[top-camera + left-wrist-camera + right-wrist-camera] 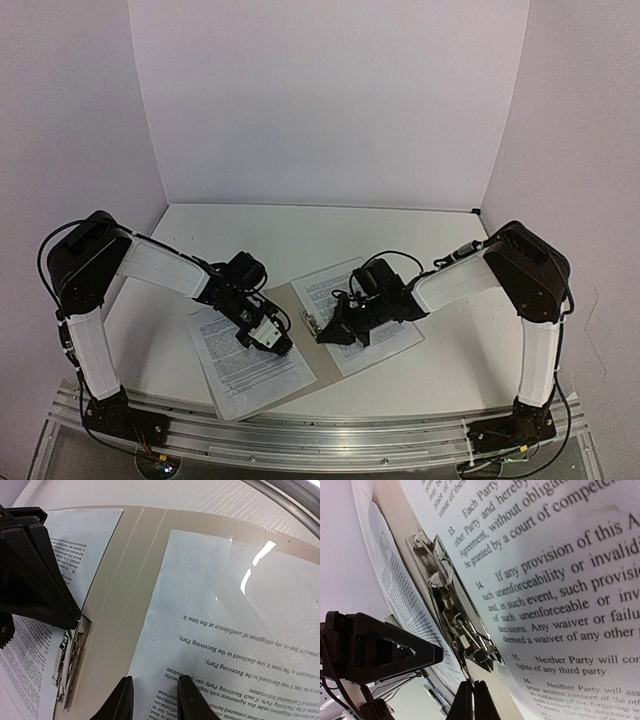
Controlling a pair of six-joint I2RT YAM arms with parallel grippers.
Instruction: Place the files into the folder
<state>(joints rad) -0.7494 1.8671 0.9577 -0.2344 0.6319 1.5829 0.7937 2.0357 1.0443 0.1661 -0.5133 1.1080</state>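
The tan folder (302, 350) lies open on the table with a printed sheet on each half. My left gripper (272, 340) is open, and its fingertips (122, 700) straddle the inner edge of the left sheet (225, 630), just beside the spine. The metal clip (75, 655) sits on the spine between the two arms. My right gripper (326, 332) is shut, with its tips (472, 700) right at the near end of the clip (455, 615) and nothing visible between them. The right sheet (560, 580) lies beside it, and its inner edge reaches the clip.
White walls enclose the table on three sides. The aluminium rail (320, 435) carrying both arm bases runs along the near edge. The two grippers sit close together over the folder's spine. The left gripper's black body (370, 650) shows in the right wrist view.
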